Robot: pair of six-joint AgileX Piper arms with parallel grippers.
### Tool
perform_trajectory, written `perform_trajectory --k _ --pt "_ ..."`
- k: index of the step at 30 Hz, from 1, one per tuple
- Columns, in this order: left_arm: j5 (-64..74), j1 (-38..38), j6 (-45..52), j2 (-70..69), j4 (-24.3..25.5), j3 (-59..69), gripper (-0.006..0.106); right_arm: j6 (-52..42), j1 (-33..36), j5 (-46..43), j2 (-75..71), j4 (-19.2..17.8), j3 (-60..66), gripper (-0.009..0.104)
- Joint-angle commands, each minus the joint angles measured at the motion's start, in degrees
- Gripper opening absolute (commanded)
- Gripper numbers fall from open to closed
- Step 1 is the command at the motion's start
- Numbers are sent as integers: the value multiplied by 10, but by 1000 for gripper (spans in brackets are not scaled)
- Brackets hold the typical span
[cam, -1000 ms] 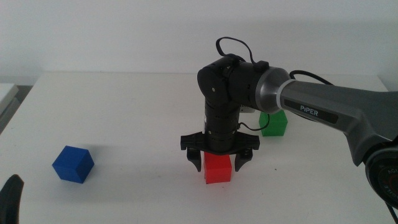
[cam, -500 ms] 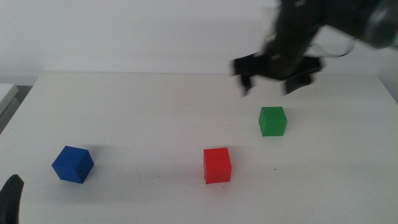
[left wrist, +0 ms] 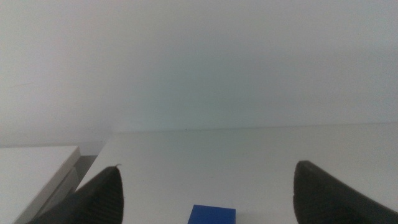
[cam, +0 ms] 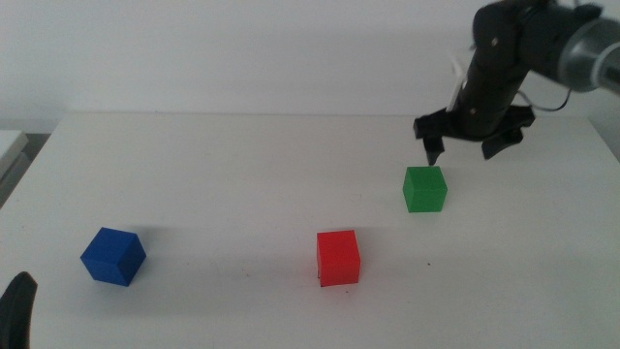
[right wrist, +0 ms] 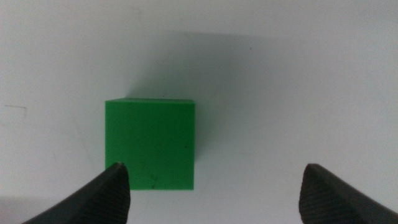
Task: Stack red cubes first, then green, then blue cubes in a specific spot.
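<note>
Right gripper [cam: 467,147] hangs above the green cube [cam: 424,188], jaws spread wide, nothing between them; it sits slightly off toward the worktop's far right corner. Wrist view confirms it: green cube [right wrist: 150,143] flat on the worktop [cam: 223,184], closer to one jaw than centred. Red cube [cam: 338,257] sits alone near the front edge, about mid-width. Blue cube [cam: 113,256] rests near the front-left corner. Left gripper [left wrist: 205,193] waits at that front-left corner, jaws apart, blue cube [left wrist: 212,214] just ahead.
</note>
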Motion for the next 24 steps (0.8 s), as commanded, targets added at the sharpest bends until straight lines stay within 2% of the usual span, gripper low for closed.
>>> perform_trajectory --k 1,6,12,21,23,24 --pt "-7 1 -2 -2 -1 0 94 -8 3 -11 10 0 0 87" --pt "-7 1 -2 -2 -1 0 94 -3 15 -34 28 7 0 87" --pt "-7 1 -2 -2 -1 0 94 -3 19 -55 36 42 0 87" --pt "-7 1 -2 -2 -1 0 94 -3 19 -79 72 41 0 87" --pt "-7 1 -2 -2 -1 0 94 -3 19 -81 80 38 0 82" --pt "-7 1 -2 -2 -1 0 94 -3 19 -82 82 37 0 76"
